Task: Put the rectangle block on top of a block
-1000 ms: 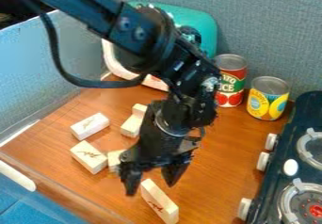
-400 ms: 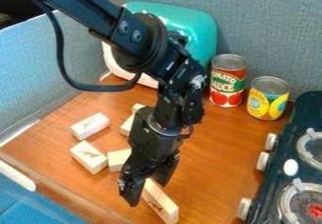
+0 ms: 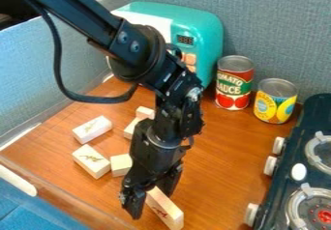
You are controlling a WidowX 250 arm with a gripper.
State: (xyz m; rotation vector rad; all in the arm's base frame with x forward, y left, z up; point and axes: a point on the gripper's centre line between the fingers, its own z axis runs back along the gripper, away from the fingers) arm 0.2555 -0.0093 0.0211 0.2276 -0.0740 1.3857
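- Gripper (image 3: 152,203): points down at the table in the lower middle of the view; its two fingers stand spread, one to each side of the far end of a block. Whether either finger touches the wood cannot be determined.
- Rectangle block (image 3: 166,208): the task's item, found directly on the table at the gripper, lying lengthwise toward the bottom edge of the view, a reddish mark on its side.
- Plain block (image 3: 121,165): on the table, just left of the gripper in the view.
- Marked block (image 3: 91,160): just beside the plain one, dark figure on its upper face.
- Second marked block (image 3: 92,129): farther back, apart from the first.
- Two further blocks (image 3: 145,112): close together behind the plain one, partly hidden by the arm; whether one rests on the other cannot be determined.
- Table (image 3: 223,176): brown, wood-toned surface.
- Tomato can (image 3: 234,83) and yellow-labelled can (image 3: 275,101): upright, near each other, by the rear partition.
- Teal toy appliance (image 3: 207,35): behind the arm, left of the cans.
- Toy stove (image 3: 277,195): right edge, pale knobs facing the table.
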